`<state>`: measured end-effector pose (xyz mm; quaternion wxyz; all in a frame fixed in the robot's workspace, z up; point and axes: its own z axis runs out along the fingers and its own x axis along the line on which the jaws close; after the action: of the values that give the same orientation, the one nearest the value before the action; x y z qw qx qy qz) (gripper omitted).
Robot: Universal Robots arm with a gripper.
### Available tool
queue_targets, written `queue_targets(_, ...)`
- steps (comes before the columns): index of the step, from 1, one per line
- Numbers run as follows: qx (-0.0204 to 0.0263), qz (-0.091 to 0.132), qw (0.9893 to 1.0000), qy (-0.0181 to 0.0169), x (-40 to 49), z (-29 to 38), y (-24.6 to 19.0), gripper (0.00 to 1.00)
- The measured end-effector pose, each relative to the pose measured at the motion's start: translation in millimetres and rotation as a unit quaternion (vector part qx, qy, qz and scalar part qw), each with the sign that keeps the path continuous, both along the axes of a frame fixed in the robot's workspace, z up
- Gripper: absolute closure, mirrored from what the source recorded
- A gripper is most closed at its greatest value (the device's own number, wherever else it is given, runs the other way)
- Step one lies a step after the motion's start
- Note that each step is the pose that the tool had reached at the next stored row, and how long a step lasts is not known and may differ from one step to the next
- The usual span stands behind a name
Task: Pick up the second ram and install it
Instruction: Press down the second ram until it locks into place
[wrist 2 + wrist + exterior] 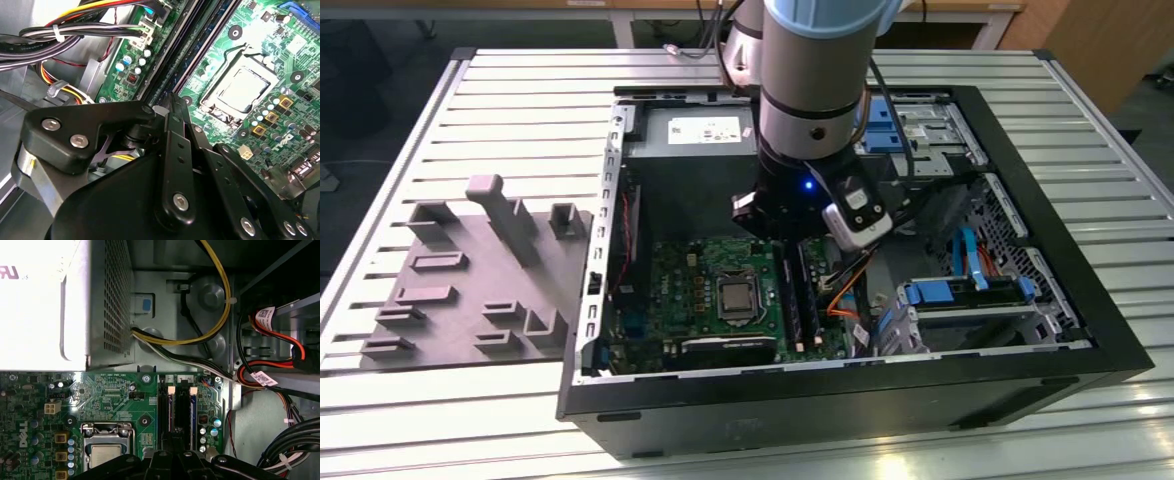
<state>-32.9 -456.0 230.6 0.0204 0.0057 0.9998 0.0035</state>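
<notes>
Hovering low over the memory slots (180, 407) near the motherboard's (700, 290) edge, the gripper (172, 112) has its fingers drawn shut, without the second ram (170, 100) between them. Seating well would need it square to the slot, pressed evenly — no tilt.

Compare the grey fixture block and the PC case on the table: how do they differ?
Colour: the fixture block is grey, while the PC case is black.
Form: the fixture block is a low slab with upright posts, and the PC case is an open box showing a motherboard.
The arm reaches into the PC case, apart from the fixture block.
Both sit on the slatted table.
</notes>
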Motion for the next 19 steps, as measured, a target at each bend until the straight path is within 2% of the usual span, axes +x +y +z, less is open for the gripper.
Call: queue_targets(19, 0.0, 0.0, 1.0, 0.0, 0.0, 0.0, -5.8, 0.89)
